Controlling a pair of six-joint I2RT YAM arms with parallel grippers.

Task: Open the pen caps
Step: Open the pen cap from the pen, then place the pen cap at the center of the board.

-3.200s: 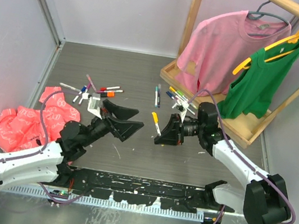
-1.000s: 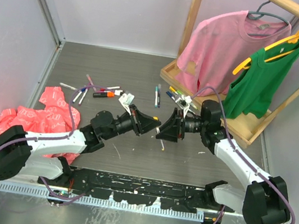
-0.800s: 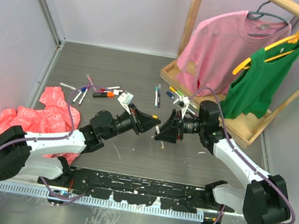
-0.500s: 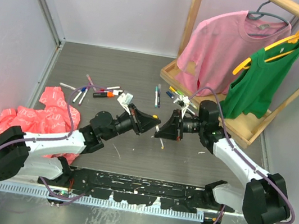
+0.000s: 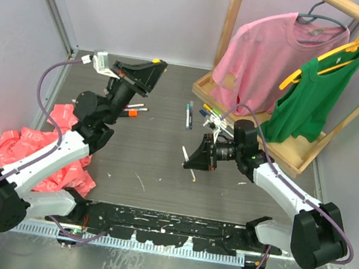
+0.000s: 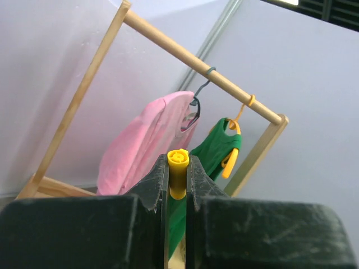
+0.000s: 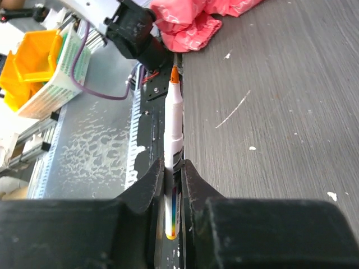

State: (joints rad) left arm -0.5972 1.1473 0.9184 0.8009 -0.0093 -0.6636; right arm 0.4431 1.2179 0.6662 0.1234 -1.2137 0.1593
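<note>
Dark grey wood-grain table (image 5: 153,171): scattered slim white-barrelled marker pens (image 5: 188,115) look capped, so most of the job remains. My right gripper (image 7: 173,168) clamps one white pen (image 7: 173,123), orange nib bare. My left gripper (image 6: 178,180), raised high, pinches a small yellow plastic cap (image 6: 178,162). No writing legible.

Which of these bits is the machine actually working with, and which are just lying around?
Job: small yellow plastic cap, pinched in left gripper; slim white pen with orange tip, held in right gripper; loose slim marker pens.
Lying about: pink shirt; green top; wooden clothes rack; crumpled red-pink sheet.
</note>
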